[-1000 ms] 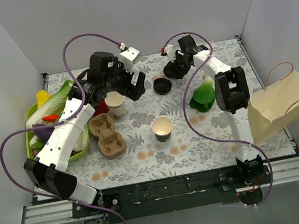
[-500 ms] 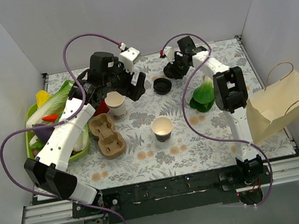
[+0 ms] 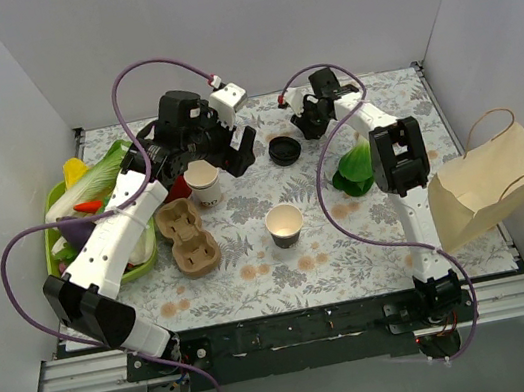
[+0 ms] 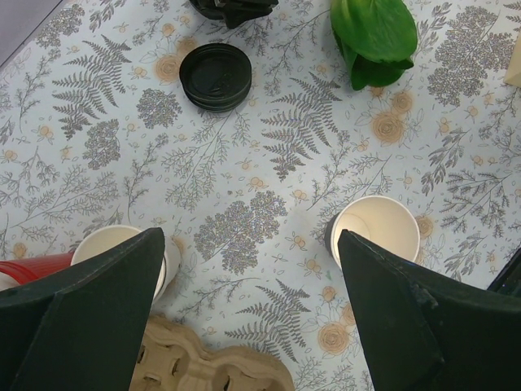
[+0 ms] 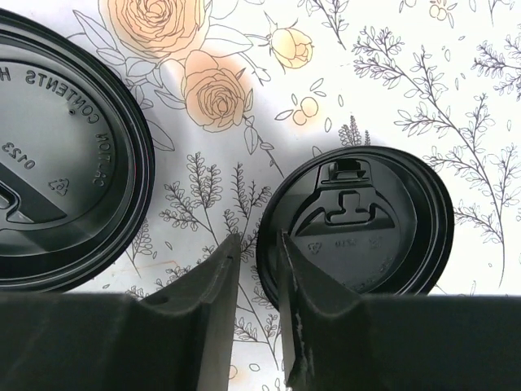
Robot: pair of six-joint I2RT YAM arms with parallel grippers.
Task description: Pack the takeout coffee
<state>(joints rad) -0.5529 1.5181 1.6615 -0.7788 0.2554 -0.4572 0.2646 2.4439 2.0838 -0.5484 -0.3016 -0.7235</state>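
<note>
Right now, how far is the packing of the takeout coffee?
Done: nothing visibly packed; the cardboard carrier is empty and the paper bag lies apart on the right. In hand: the right gripper has its jaws narrow astride the rim of the smaller black lid, likely the coffee's; a firm grip is unclear. The left gripper hangs open over lidless cups. Left: lifting and packing it.

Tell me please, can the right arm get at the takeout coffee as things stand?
Probably yes. The right gripper is down at the smaller black lid, likely the coffee's, one finger on each side of its rim, with nothing between. The other black lid lies beside it, apart.
</note>
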